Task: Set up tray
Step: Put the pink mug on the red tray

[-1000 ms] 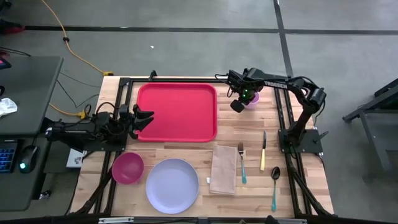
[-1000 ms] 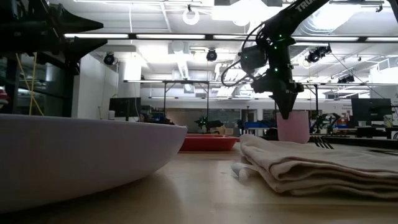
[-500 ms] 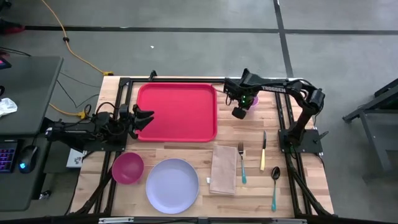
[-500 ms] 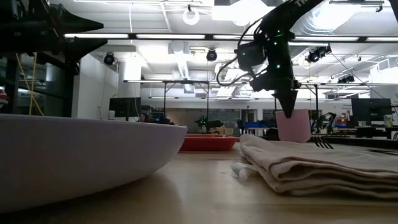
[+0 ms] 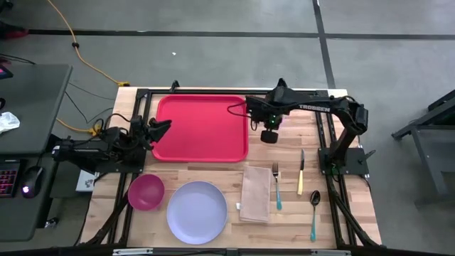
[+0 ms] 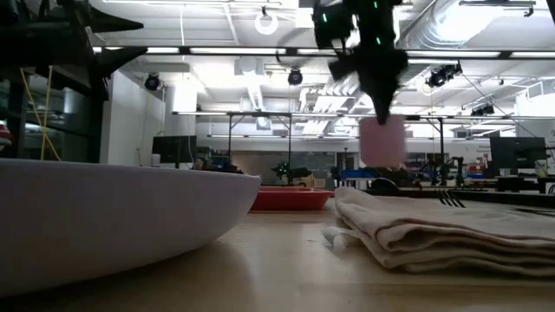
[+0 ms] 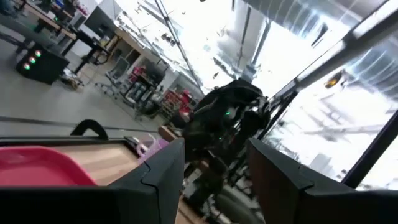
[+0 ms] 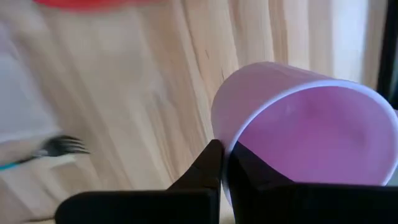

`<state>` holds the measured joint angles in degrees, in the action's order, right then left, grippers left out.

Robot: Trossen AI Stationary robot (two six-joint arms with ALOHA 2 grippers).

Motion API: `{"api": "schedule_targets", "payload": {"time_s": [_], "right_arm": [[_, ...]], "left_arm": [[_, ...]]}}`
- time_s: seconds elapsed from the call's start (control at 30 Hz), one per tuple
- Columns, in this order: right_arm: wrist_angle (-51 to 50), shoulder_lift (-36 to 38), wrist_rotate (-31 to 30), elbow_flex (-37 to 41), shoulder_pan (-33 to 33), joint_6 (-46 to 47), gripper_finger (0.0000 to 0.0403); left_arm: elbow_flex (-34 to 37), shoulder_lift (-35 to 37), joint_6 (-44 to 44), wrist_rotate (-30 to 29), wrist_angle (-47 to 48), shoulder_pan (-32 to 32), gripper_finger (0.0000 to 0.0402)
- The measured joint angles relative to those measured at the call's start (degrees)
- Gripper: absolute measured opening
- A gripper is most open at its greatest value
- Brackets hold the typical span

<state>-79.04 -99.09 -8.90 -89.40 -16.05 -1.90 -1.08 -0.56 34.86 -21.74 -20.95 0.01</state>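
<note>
R hand (image 5: 268, 134) clenched on rim of pink cup (image 8: 298, 124), cup lifted off worktop (image 5: 284, 156), just right of red tray (image 5: 202, 128). Tray flat at far centre of worktop. L hand (image 5: 158, 128) at tray's left edge, fingers spread, holding nothing.

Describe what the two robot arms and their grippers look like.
Both arms are dark, jointed tubes on black frames. The right arm bears white lettering and green lights near its wrist; the right gripper and left gripper have chunky black, angular fingers. Black cables loop beside the left arm.
</note>
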Motion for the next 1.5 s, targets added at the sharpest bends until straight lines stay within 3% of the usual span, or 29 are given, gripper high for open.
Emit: {"api": "schedule_targets", "payload": {"time_s": [0.37,0.57,0.83,1.03,1.2,1.5], "right_arm": [[0.2,-0.7,0.6,-16.8,6.8,-7.1,0.0],[0.1,-6.3,0.3,-24.6,9.5,-7.8,0.0],[-2.8,-15.0,0.2,-37.4,11.0,-10.8,0.0],[-6.6,-19.2,0.8,-45.4,11.0,-10.7,0.0],[-6.0,-19.4,3.3,-44.4,11.0,-9.9,0.0],[-2.7,-19.5,4.1,-42.7,12.1,-8.7,0.0]], "left_arm": [[-1.2,-0.1,1.8,3.2,-4.8,0.0,0.0207],[-5.6,-3.6,0.9,3.5,-3.5,0.0,0.0207],[-14.5,-16.0,-2.7,8.4,-1.3,0.0,0.0207],[-26.1,-26.5,-4.9,8.8,14.7,0.0,0.0207],[-35.5,-35.8,-7.0,7.2,23.8,0.0,0.0207],[-46.0,-50.3,-12.5,7.0,29.1,0.0,0.0207]]}}
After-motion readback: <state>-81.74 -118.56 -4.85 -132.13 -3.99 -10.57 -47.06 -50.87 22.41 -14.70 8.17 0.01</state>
